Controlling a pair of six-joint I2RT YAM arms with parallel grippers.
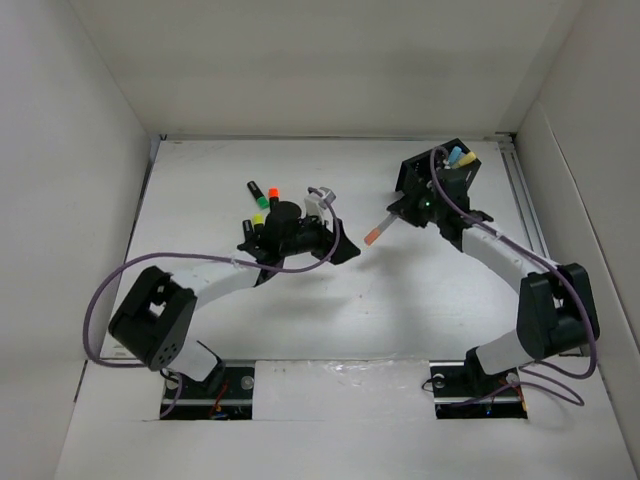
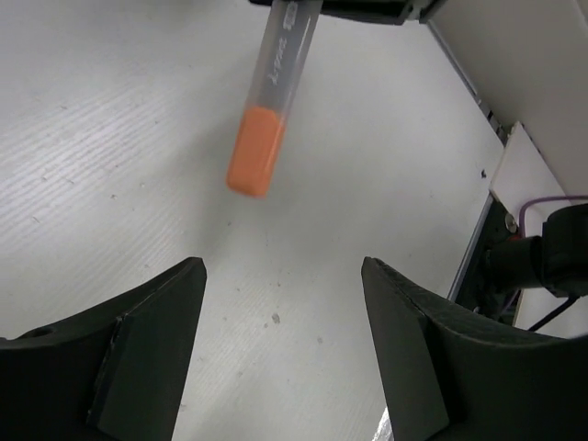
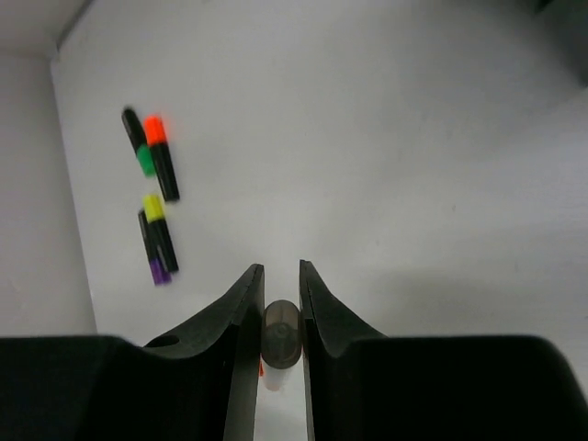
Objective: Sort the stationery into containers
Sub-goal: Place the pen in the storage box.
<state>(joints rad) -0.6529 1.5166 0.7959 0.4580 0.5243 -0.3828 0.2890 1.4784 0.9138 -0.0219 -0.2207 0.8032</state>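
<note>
The right pincer (image 3: 280, 276) is closed narrowly on the pale barrel of an orange-tipped marker (image 3: 281, 335). The orange end projects from it toward the left arm. The left pincer (image 2: 280, 276) stands wide and empty above the bench (image 1: 300, 310), with that orange end just ahead of it. The black organiser (image 1: 412, 172) stands just behind the right pincer, at the far right of the bench. It holds a light blue marker (image 1: 456, 156) and a yellow marker (image 1: 468, 163); the compartment cannot be told. Well apart, at the far left, four markers lie in two pairs: green-capped marker (image 3: 141, 147) beside orange-capped marker (image 3: 161, 156), and yellow-capped marker (image 3: 158, 230) beside purple-tipped marker (image 3: 154, 255).
</note>
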